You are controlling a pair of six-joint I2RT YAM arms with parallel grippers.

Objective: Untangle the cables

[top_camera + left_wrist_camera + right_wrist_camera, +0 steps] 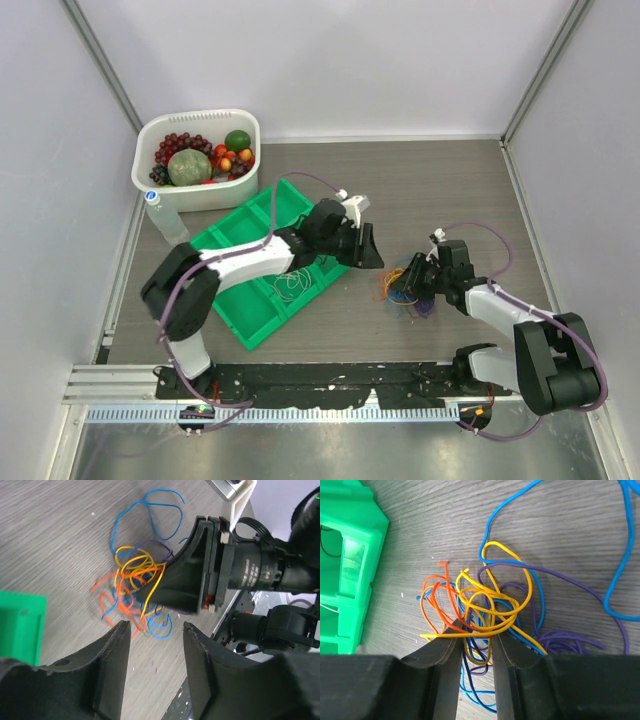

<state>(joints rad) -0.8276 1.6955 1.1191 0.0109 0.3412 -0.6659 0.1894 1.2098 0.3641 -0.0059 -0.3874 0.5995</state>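
The cables [405, 290] lie in one tangled heap on the table, right of the green tray. My right gripper [476, 630] is lowered onto the heap. Its fingers stand a narrow gap apart, astride a yellow loop [495, 600] with dark blue strands running between them. Orange [437, 600], purple [555, 575] and light blue [620, 580] cables spread around it. My left gripper [156, 626] hovers open and empty just short of the heap [132, 580], facing the right gripper [170, 585]. More thin cables [292, 285] lie inside the tray.
A green compartment tray [245, 325] sits left of the heap, its corner close to the cables [350, 555]. A white basket of fruit [200, 125] and a water bottle [165, 218] stand at the back left. The black base rail [330, 378] runs along the near edge.
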